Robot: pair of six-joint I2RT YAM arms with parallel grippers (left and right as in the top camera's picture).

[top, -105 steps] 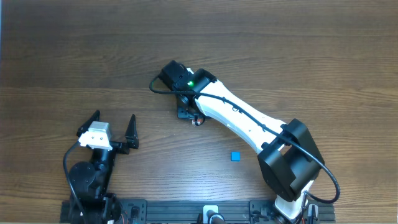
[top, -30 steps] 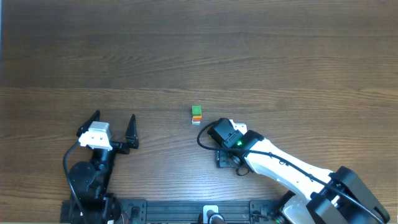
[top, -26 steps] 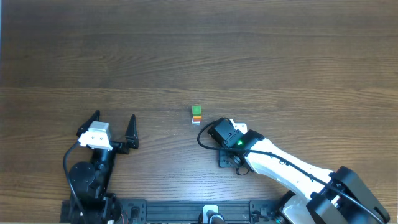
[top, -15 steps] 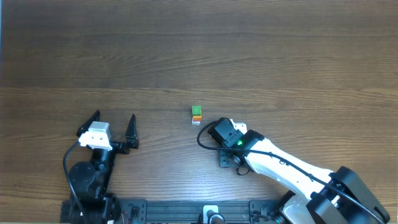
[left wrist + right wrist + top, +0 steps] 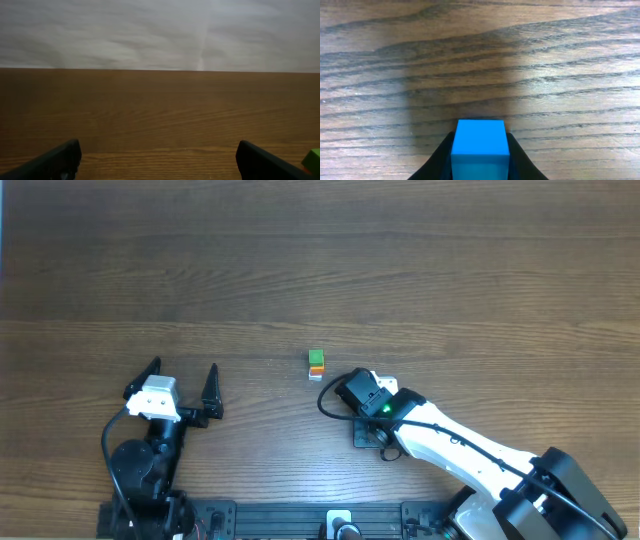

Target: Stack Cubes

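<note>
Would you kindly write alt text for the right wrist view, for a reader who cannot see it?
A blue cube sits gripped between the two dark fingers of the right tool, one pressed against each side. Behind it stretches a wood-grain table, darkened by a soft shadow just beyond the cube.

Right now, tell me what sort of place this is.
Probably a robotics test bench: a wooden table, left arm and right arm on a rail at its edge, a cube stack and a blue cube.

The cube stack (image 5: 316, 364) stands mid-table (image 5: 450, 280), just beyond the right gripper (image 5: 367, 438). A lone cube (image 5: 480, 142) sits between that gripper's fingers, seemingly on the wood. The left gripper (image 5: 184, 367) sits well to the left.
</note>
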